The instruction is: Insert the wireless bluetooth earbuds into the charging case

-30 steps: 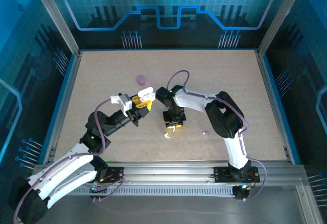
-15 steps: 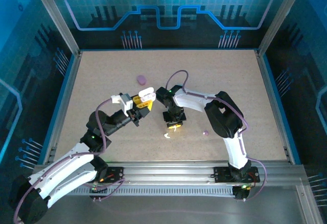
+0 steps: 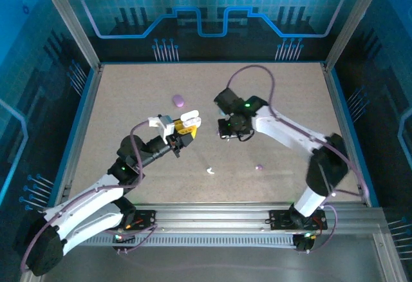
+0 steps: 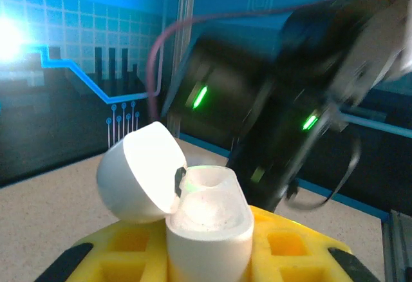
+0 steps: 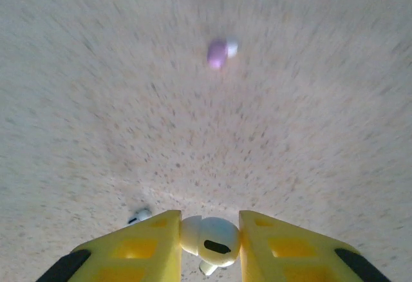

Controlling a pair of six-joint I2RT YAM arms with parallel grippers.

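My left gripper [image 4: 209,259] is shut on the white charging case [image 4: 209,221], its yellow fingers [image 4: 293,250] on either side. The case stands upright with its lid [image 4: 138,172] flipped open to the left. From above, the left gripper [image 3: 185,127] holds the case [image 3: 188,119] left of centre. My right gripper [image 5: 209,246] is shut on a white earbud [image 5: 211,238] above the table. In the top view the right gripper [image 3: 228,129] hangs just right of the case. A second white earbud [image 3: 210,170] [image 5: 139,216] lies on the table. A purple earbud [image 3: 259,166] [image 5: 217,53] lies further right.
A purple pebble-shaped case [image 3: 178,100] lies on the table behind the left gripper. The tan table [image 3: 129,102] is fenced by a blue rim and metal posts. The blurred right arm [image 4: 309,102] looms close behind the open case in the left wrist view.
The right gripper closed on a white earbud, lifted it off the table and swung back and to the right. The left gripper with the case moved slightly.
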